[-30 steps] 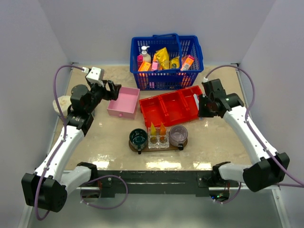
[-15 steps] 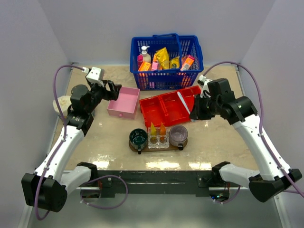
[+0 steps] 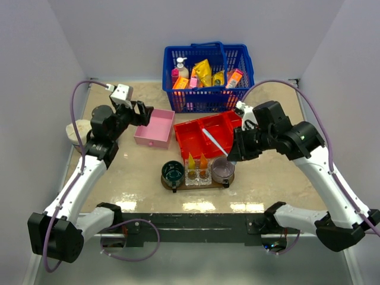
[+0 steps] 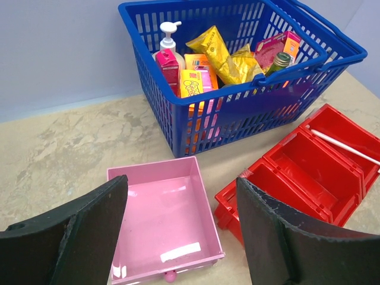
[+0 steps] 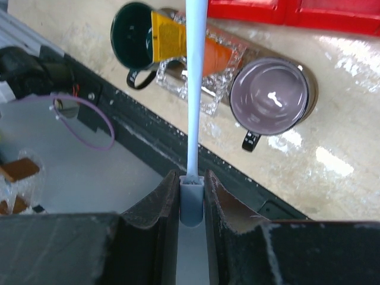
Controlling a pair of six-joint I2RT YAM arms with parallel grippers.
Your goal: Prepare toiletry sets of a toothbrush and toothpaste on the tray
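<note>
tray (image 3: 205,183) near table (image 3: 267,178) edge, two toothpaste tubes (image 3: 191,161) upright at its middle | right end effector (image 5: 192,184) clamped on toothbrush (image 5: 193,89), over tray's right half | left end effector (image 4: 181,181) wide, empty, beyond tray's left

Red plastic bin (image 3: 193,134) looks glossy, white toothbrush (image 3: 215,141) smooth.

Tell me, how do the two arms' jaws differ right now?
On the left gripper the jaws stand wide and empty; on the right gripper they pinch a toothbrush. The left hangs by the pink box; the right, near the purple mug. Both have black jaws.
</note>
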